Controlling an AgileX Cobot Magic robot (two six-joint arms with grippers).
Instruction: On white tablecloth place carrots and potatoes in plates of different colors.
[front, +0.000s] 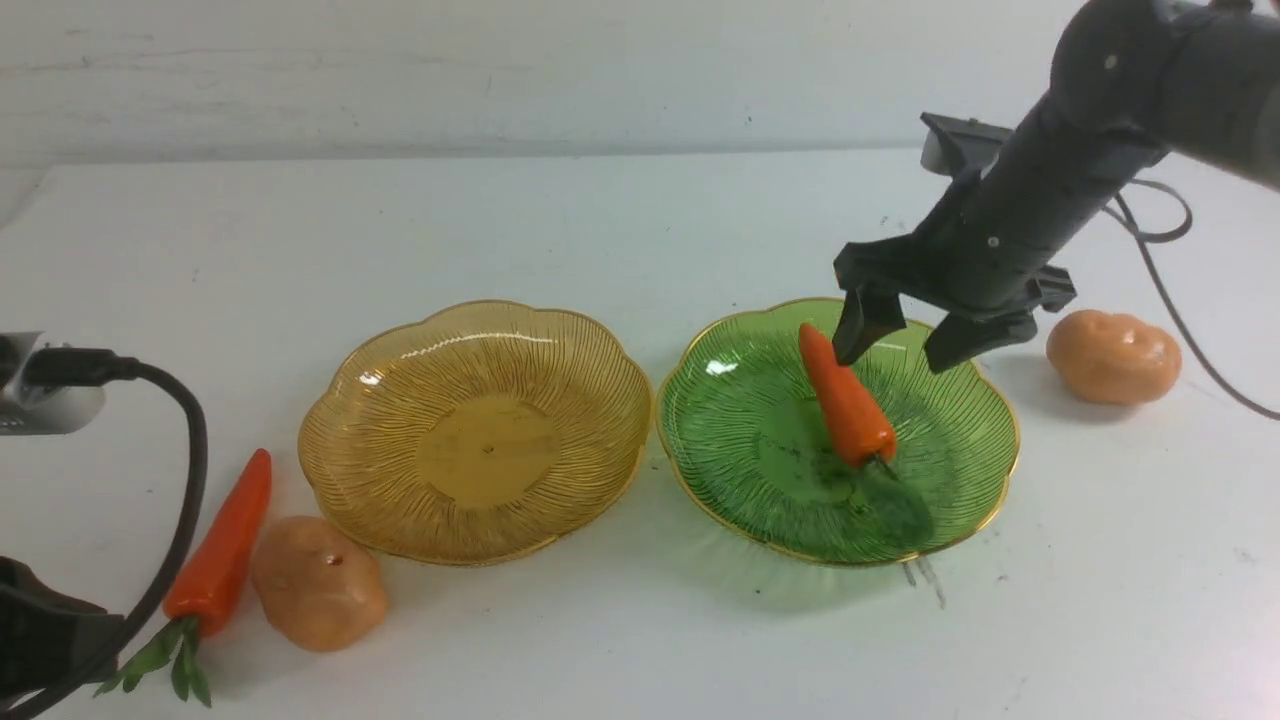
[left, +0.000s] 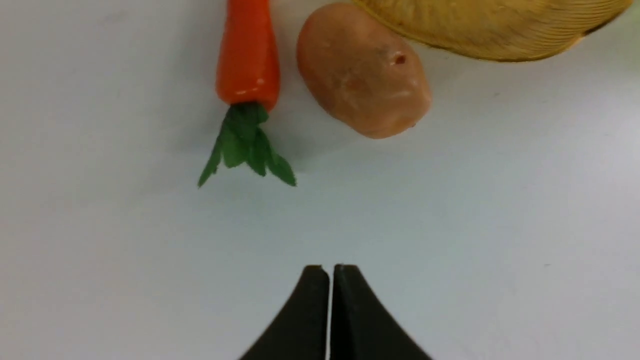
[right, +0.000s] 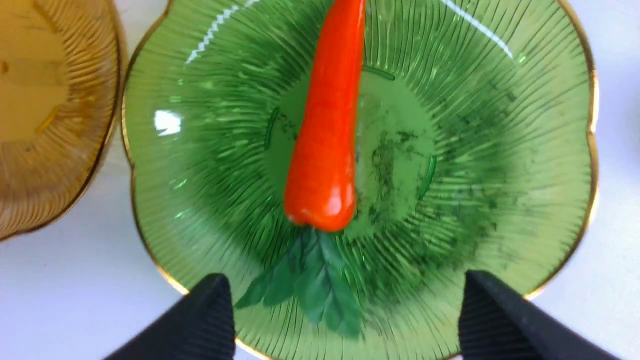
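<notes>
Over the green plate (front: 730, 420), the right gripper (front: 893, 358) hangs wide open and empty, with the carrot (front: 845, 400) lying inside. Both jaws stand clear of its tip. The left gripper (left: 330, 272) is closed and empty.

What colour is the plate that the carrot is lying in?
The plate is green with a gold rim, clearest in the right wrist view.

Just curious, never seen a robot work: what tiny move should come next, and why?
Probably raise the right gripper clear: its jaws stand open, and the carrot already lies in the green plate, free of them.
</notes>
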